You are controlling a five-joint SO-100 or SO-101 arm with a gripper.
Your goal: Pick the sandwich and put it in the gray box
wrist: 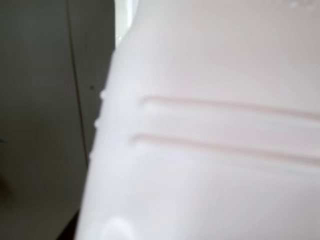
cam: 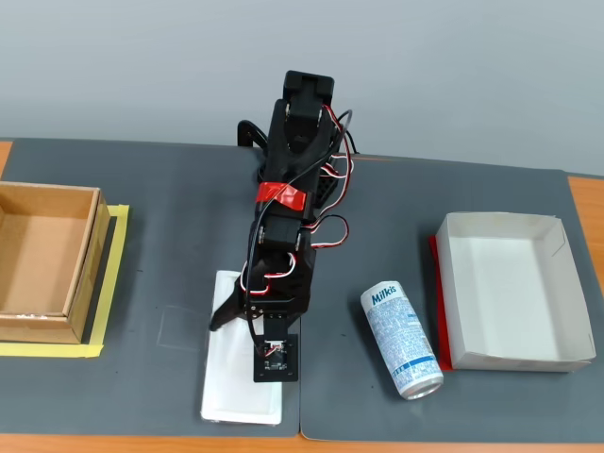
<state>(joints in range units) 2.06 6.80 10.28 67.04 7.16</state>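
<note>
The sandwich [cam: 242, 398] is a flat white plastic pack lying on the dark mat at the front, left of centre in the fixed view. My gripper [cam: 236, 326] is down over its far half, with one black jaw spread out to the left, so it looks open. The arm hides the pack's middle. In the wrist view the white pack [wrist: 210, 150] fills most of the frame, blurred and very close, with two moulded ridges; only a bit of one black finger shows there, at the bottom left. The gray box [cam: 510, 363] stands empty at the right, a red strip along its left side.
A blue-and-white Milkis can [cam: 401, 340] lies on its side between the arm and the gray box. A deeper brown cardboard box [cam: 80, 274] stands at the left on yellow tape. The mat's front edge runs just below the pack.
</note>
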